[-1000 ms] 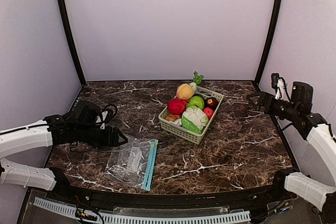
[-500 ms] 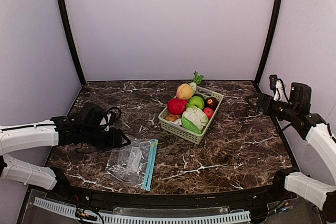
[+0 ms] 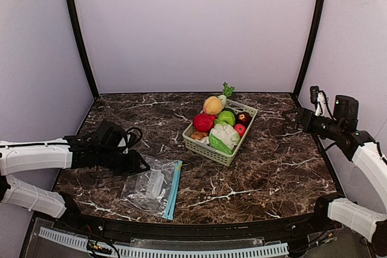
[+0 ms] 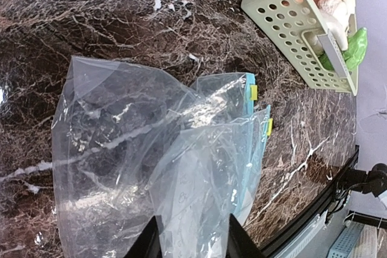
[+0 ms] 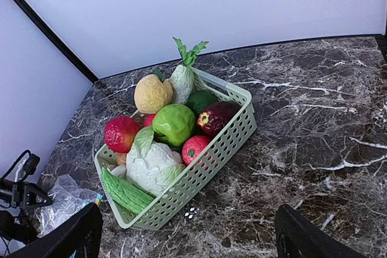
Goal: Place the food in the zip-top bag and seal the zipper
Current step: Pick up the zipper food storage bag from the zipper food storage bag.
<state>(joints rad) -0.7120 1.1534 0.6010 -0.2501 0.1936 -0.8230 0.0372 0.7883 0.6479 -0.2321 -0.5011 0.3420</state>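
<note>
The food (image 3: 221, 126) is piled in a pale green basket (image 3: 208, 151): white cauliflower (image 5: 151, 161), a green apple (image 5: 174, 123), red fruits (image 5: 121, 133) and others. The clear zip-top bag (image 3: 151, 184) with a blue zipper strip (image 3: 173, 190) lies front left, empty and crumpled. My left gripper (image 3: 140, 164) is low at the bag's left edge. In the left wrist view my left gripper (image 4: 192, 234) is partly open with a raised fold of the bag (image 4: 133, 149) between the jaws. My right gripper (image 3: 290, 116) is open and empty, high at the right, and in its wrist view (image 5: 187, 228) it faces the basket.
The basket (image 5: 242, 96) stands at the table's middle, angled, its near corner close to the bag's zipper end (image 4: 251, 143). Black posts and purple walls enclose the dark marble table (image 3: 272, 167). The table's front edge runs just below the bag.
My left gripper has moved right and down onto the bag's left edge. The bag has bunched up and its zipper strip has shifted. The right arm has barely moved.
</note>
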